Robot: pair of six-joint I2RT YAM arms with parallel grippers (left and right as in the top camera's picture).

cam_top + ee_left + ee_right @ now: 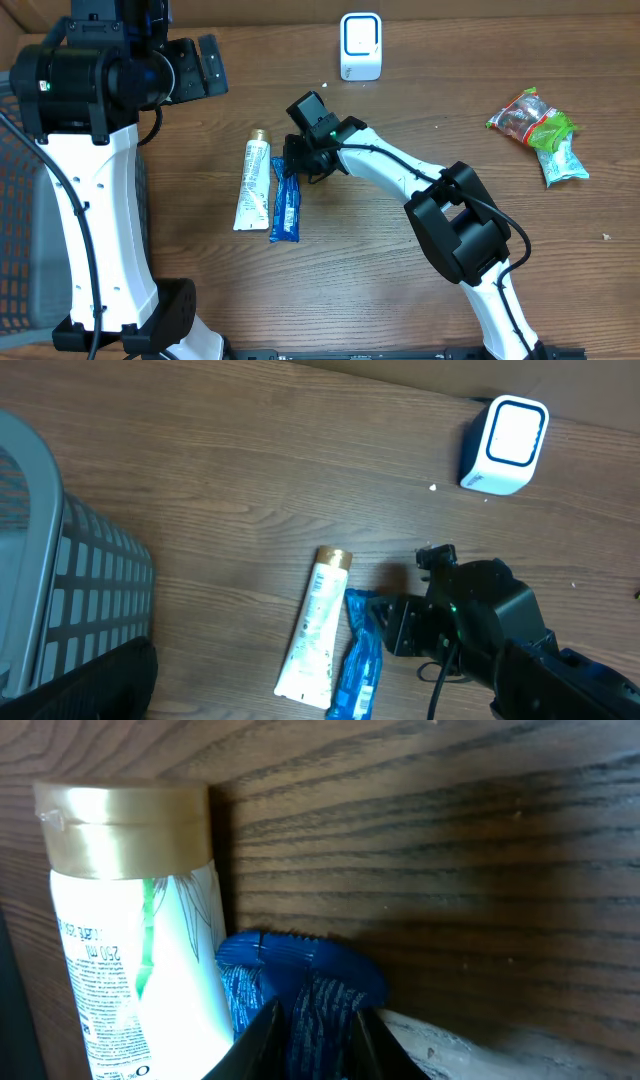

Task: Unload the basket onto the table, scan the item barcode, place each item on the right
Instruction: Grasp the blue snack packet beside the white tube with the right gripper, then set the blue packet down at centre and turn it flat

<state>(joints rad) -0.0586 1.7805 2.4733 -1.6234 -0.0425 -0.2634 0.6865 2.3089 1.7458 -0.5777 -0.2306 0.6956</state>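
A blue packet [285, 205] lies on the wooden table beside a white tube with a gold cap [251, 185]. My right gripper [292, 165] is down at the packet's far end. In the right wrist view its two fingers press on either side of the crumpled blue wrapper [300, 980], so the gripper [318, 1017] is shut on it; the tube [130, 940] stands just to the left. The white scanner [360, 45] sits at the back of the table. My left gripper [208, 65] hovers open at the far left, away from packet [358, 670] and tube [315, 625].
A green and red snack bag [533, 118] and a pale packet [562, 162] lie at the right. A grey mesh basket [60, 590] stands off the left edge. The scanner [505, 445] faces up.
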